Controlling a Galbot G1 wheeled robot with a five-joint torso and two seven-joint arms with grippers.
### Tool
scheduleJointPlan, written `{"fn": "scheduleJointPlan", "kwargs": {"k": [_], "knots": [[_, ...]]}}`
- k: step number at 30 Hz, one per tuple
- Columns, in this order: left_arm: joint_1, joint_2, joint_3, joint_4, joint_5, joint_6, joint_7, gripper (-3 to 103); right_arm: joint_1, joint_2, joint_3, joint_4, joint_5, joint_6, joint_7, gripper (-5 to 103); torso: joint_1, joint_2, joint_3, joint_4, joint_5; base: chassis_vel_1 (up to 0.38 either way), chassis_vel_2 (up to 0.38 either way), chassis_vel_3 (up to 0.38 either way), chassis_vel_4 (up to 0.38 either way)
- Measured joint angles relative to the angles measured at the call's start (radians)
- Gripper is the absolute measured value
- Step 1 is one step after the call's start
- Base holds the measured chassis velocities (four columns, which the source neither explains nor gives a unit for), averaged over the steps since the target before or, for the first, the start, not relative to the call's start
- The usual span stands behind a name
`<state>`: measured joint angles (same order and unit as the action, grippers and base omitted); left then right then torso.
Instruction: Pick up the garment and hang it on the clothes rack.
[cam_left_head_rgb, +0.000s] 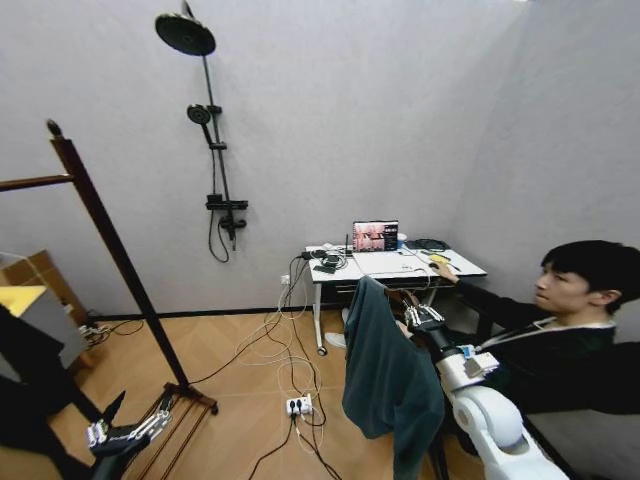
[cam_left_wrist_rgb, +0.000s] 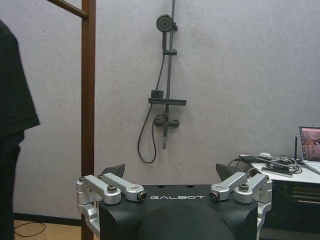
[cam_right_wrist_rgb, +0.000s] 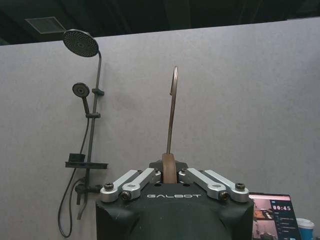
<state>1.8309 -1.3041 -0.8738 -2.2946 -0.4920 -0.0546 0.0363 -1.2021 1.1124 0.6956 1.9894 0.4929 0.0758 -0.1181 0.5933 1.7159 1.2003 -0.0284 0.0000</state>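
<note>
Head view: right gripper (cam_left_head_rgb: 412, 317), lower right, clamps the hanger (cam_right_wrist_rgb: 168, 170) of the garment (cam_left_head_rgb: 385, 385); left gripper (cam_left_head_rgb: 125, 425) open, lower left; cloth could snag the clothes rack (cam_left_head_rgb: 110, 245) post, or the hook miss its bar.

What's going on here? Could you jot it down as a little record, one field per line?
Garment: teal shirt-jacket on a wooden hanger, held up off the floor
Right tool: shut on the hanger's neck, hook pointing up
Left tool: open, empty, low near the rack's base
Clothes rack: dark wooden post and bar, off to the robot's left, apart from the garment
Hung yet: no
</note>
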Motion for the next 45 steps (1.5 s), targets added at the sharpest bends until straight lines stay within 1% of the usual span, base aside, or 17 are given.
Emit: {"fn": "scheduleJointPlan", "kwargs": {"k": [2, 7, 11, 15, 16, 18, 21, 28, 34, 38, 45], "knots": [[0.000, 0.000, 0.000, 0.000, 0.000, 0.000, 0.000, 100, 0.000, 0.000, 0.000, 0.001, 0.000, 0.000, 0.003, 9, 0.000, 0.000, 0.000, -0.0002, 0.0000, 0.076, 0.062, 0.072, 0.098], [0.000, 0.000, 0.000, 0.000, 0.000, 0.000, 0.000, 100, -0.003, -0.002, 0.002, 0.009, 0.001, 0.000, 0.012, 9, 0.000, 0.000, 0.000, 0.0003, 0.0000, 0.099, 0.106, 0.095, 0.100], [0.000, 0.000, 0.000, 0.000, 0.000, 0.000, 0.000, 100, -0.008, -0.002, 0.005, 0.018, 0.001, 0.000, 0.016, 9, 0.000, 0.000, 0.000, -0.0001, 0.0000, 0.110, 0.123, 0.119, 0.111], [0.000, 0.000, 0.000, 0.000, 0.000, 0.000, 0.000, 100, -0.010, -0.004, 0.007, 0.022, 0.002, 0.000, 0.017, 9, 0.000, 0.000, 0.000, 0.0001, 0.0001, 0.135, 0.138, 0.129, 0.129], [0.000, 0.000, 0.000, 0.000, 0.000, 0.000, 0.000, 100, -0.010, -0.005, 0.008, 0.025, 0.002, 0.000, 0.017, 9, 0.000, 0.000, 0.000, 0.0006, 0.0000, 0.146, 0.142, 0.097, 0.140], [0.000, 0.000, 0.000, 0.000, 0.000, 0.000, 0.000, 100, -0.013, -0.006, 0.010, 0.029, 0.002, 0.000, 0.017, 9, 0.000, 0.000, 0.000, 0.0000, -0.0001, 0.125, 0.140, 0.101, 0.125], [0.000, 0.000, 0.000, 0.000, 0.000, 0.000, 0.000, 100, -0.015, -0.006, 0.010, 0.034, 0.002, 0.000, 0.018, 9, 0.000, 0.000, 0.000, -0.0001, 0.0000, 0.131, 0.133, 0.113, 0.122], [0.000, 0.000, 0.000, 0.000, 0.000, 0.000, 0.000, 100, -0.015, -0.007, 0.012, 0.037, 0.002, -0.001, 0.022, 9, 0.000, 0.000, 0.000, 0.0003, -0.0001, 0.127, 0.117, 0.128, 0.135], [0.000, 0.000, 0.000, 0.000, 0.000, 0.000, 0.000, 100, -0.015, -0.006, 0.012, 0.042, 0.009, -0.001, 0.025, 9, 0.000, 0.000, 0.000, -0.0002, 0.0000, 0.114, 0.118, 0.117, 0.114], [0.000, 0.000, 0.000, 0.000, 0.000, 0.000, 0.000, 100, -0.015, -0.007, 0.012, 0.042, 0.010, -0.001, 0.025, 9, 0.000, 0.000, 0.000, 0.0003, 0.0001, 0.142, 0.134, 0.128, 0.139], [0.000, 0.000, 0.000, 0.000, 0.000, 0.000, 0.000, 100, -0.015, -0.008, 0.013, 0.045, 0.016, 0.001, 0.025, 9, 0.000, 0.000, 0.000, 0.0002, -0.0001, 0.134, 0.135, 0.131, 0.124]]}}
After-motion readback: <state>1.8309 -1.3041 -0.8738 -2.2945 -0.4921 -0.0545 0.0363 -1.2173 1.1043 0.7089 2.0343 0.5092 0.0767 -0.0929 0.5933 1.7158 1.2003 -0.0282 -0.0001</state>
